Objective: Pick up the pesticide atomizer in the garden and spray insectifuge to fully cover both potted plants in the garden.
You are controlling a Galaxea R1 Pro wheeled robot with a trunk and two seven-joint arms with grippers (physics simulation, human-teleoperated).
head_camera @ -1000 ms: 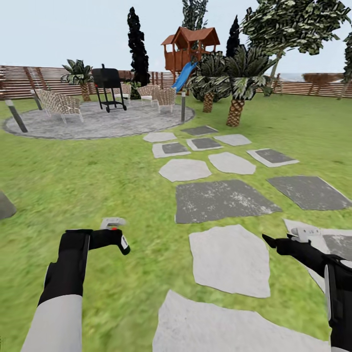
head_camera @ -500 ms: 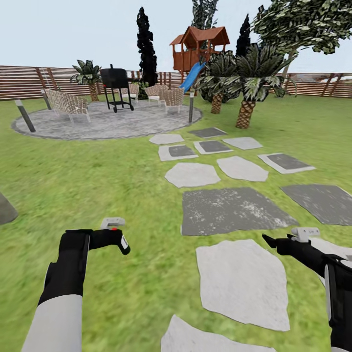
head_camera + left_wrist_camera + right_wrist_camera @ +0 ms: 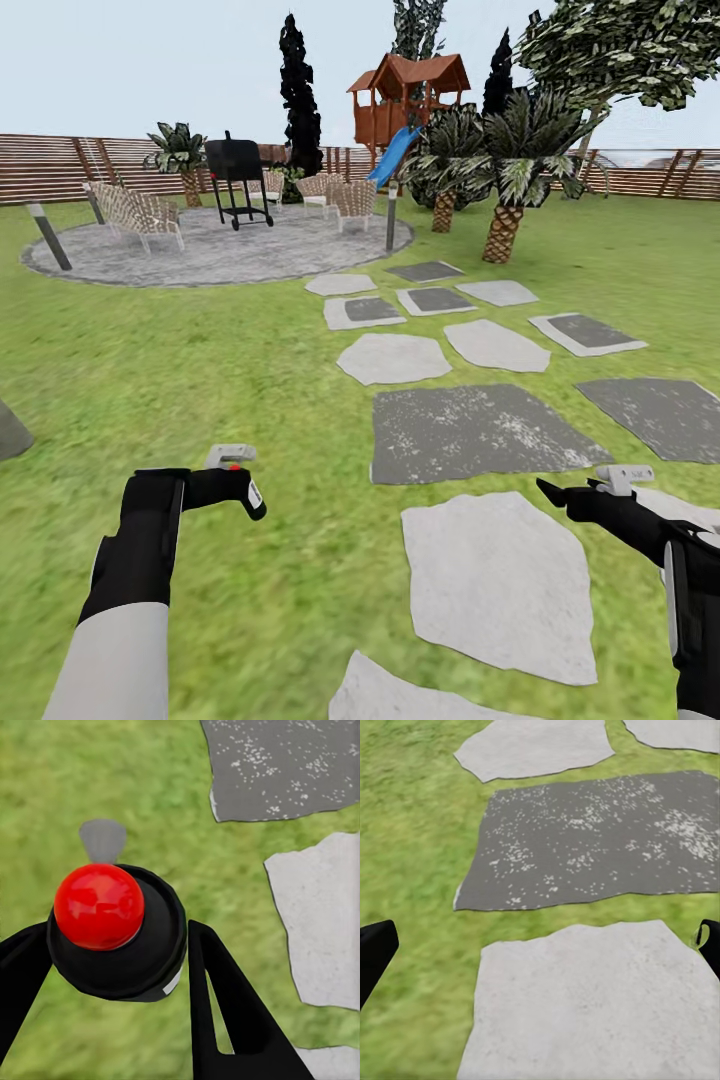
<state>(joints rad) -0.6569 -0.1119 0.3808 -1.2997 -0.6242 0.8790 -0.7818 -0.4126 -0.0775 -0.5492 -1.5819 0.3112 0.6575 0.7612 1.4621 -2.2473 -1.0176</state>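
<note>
From the head camera, the whole scene has slid a little since a second ago, so the robot is turning or rolling across the lawn (image 3: pixel 200 350); the potted plants are not reached yet. The left gripper (image 3: pixel 235 487) is closed around the spray bottle (image 3: pixel 116 934), round, glossy black, with a smooth red button. The right gripper (image 3: pixel 575 495) is wide apart and empty above rough flat stepping stones (image 3: pixel 585 1005).

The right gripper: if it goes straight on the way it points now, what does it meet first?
Probably the light stepping stone beneath it: the right gripper is open, empty, and aimed down at that slab. Nothing shows in between, though depth is unclear.
</note>
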